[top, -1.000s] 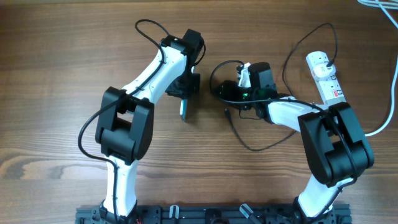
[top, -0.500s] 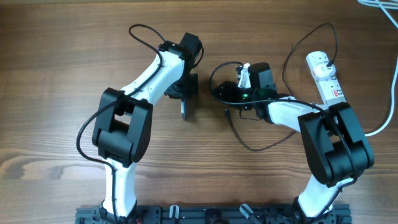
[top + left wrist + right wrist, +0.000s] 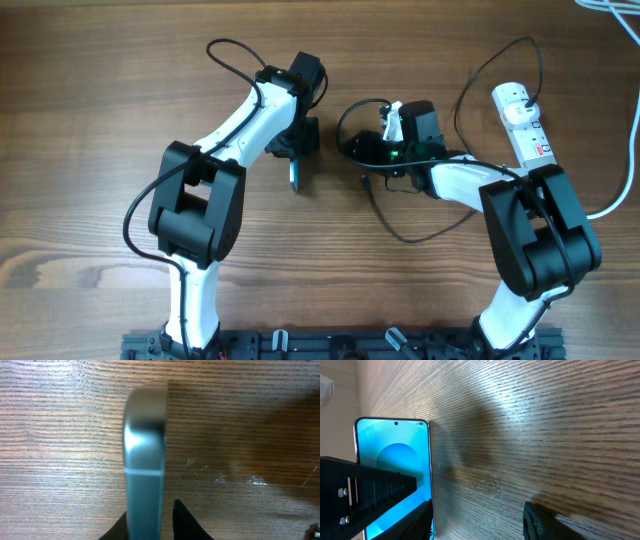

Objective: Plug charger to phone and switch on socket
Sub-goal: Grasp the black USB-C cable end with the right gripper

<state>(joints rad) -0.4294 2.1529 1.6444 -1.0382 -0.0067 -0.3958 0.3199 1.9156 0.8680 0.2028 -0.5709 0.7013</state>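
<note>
The left gripper (image 3: 150,508) stood with its fingers (image 3: 186,522) set narrowly on either side of the phone (image 3: 145,445), which stood on its long edge on the wooden table (image 3: 90,90). One finger lay against it, and a thin strip of wood showed beside the other, so a firm clamp could not be told. The teal screen faced the right gripper (image 3: 479,527), which sat near it, its jaws apart over bare wood and holding nothing. The charger (image 3: 400,238) lay on the table below the right wrist, with its free connector end (image 3: 365,181) just beside the arm and apart from the phone. Its cable curved off towards the socket (image 3: 522,125), a white power strip at the far right, well apart from both grippers.
</note>
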